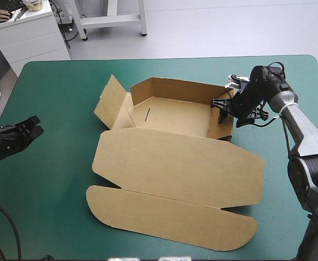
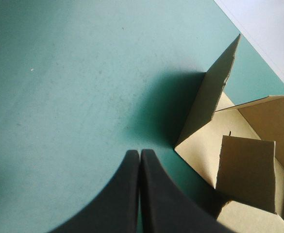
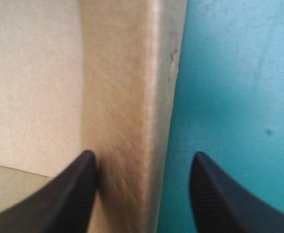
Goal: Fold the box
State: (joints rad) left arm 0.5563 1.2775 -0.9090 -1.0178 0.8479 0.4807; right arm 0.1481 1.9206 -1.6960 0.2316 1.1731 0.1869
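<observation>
**Item:** box [image 1: 169,147], brown board, one cut sheet, partly formed.

**Location:** Set at the middle of the bench [image 1: 50,206] on the teal-green cover. The tray part is turned toward the far edge and the lid [image 1: 186,168] toward the near edge.

**Condition, done:**
- The far wall [image 1: 175,88] is raised and stands upright.
- The right wall [image 1: 217,129] is raised.
- The tray floor is laid flat, and a slot can be seen cut in it.

**Condition, outstanding (judged):**
- The left flap [image 1: 111,100] is splayed outward, loose and not tucked.
- A smaller panel beside it is seen leaning at an angle in the left wrist view.
- The left wall is thus judged unformed.
- Whether the right wall is locked in place cannot be told.
- The lid and its long tuck flap [image 1: 169,217] lie flat on the cover.
- The task is judged to be about half done.

**Right claw** [image 3: 144,158]**:** It is about half open with nothing clamped. The right wall is straddled, with one of the fingers [image 3: 78,184] set inside the tray against the board and the other outside over the cover.

**Left claw** [image 2: 140,154]**:** It is pressed closed to a single point with nothing held. It is placed over bare cover near the bench's left edge, apart from the box, with the loose flap ahead of it.
</observation>
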